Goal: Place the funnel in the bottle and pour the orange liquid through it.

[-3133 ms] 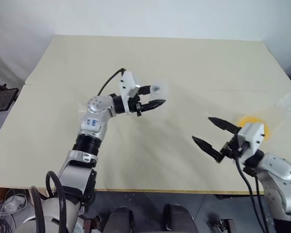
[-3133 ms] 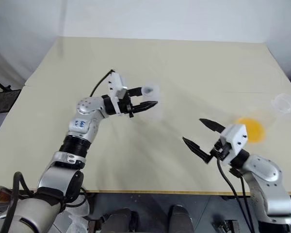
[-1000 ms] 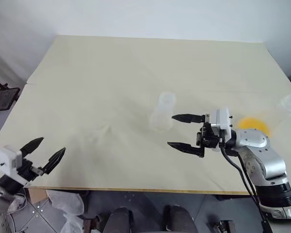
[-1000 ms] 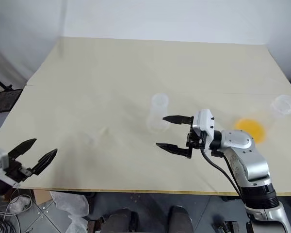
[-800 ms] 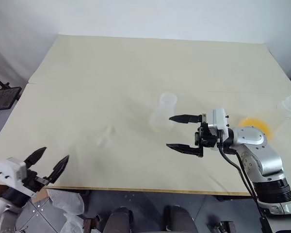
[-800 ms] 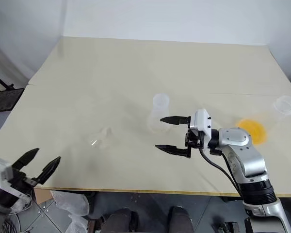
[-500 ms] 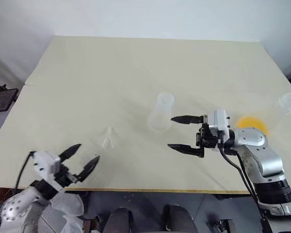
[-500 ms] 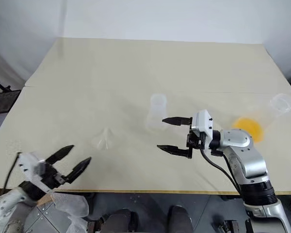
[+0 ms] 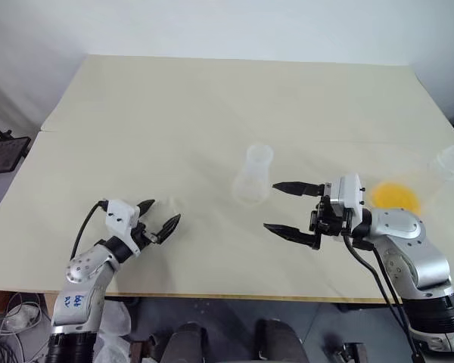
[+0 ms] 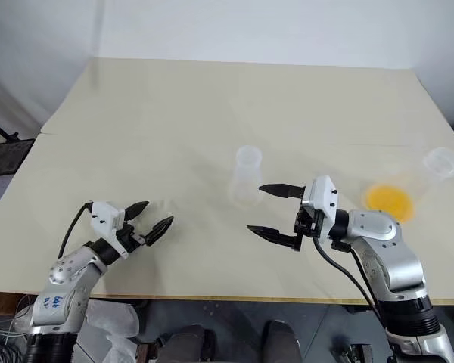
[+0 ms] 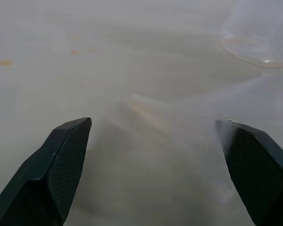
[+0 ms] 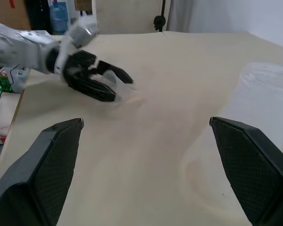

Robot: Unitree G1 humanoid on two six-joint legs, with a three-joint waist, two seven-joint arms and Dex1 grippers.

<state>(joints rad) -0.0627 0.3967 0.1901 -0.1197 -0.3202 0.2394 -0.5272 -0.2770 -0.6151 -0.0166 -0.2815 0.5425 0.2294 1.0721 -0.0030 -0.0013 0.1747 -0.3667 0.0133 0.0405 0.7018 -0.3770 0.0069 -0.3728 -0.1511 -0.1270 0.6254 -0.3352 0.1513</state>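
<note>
1. My left gripper [image 9: 160, 217] sits low over the table [image 9: 212, 106] at about 8 o'clock in the head view. Its two black fingers are spread wide and pinch nothing.

2. The funnel [image 12: 119, 89] lies on the table between those spread fingers, or just ahead of their tips. In my right wrist view it shows as a faint clear shape at the left fingertips. Whether either finger touches it, I cannot tell.

3. In my left wrist view the funnel appears as a pale blurred form between the two fingers [image 11: 61, 160]. Its outline there is too faint to give its tilt.

4. My right gripper [image 10: 271, 209] hangs above the table at about 4 o'clock from the table's centre, pointing toward my left side. Its fingers are spread wide and hold nothing.

5. The bottle [image 9: 255, 175] stands upright near the middle of the table, at roughly 10 o'clock from my right fingertips. It is close to the upper finger but apart from it. No funnel sits in its neck.

6. The orange liquid [image 10: 388, 200] shows as a bright pool through clear plastic on the table, at 3 o'clock, just beyond my right wrist. Nothing grips its container.

7. The clear rim near the table's right edge, at about 2 o'clock, is the mouth of the orange liquid's container, apart from both grippers.
</note>
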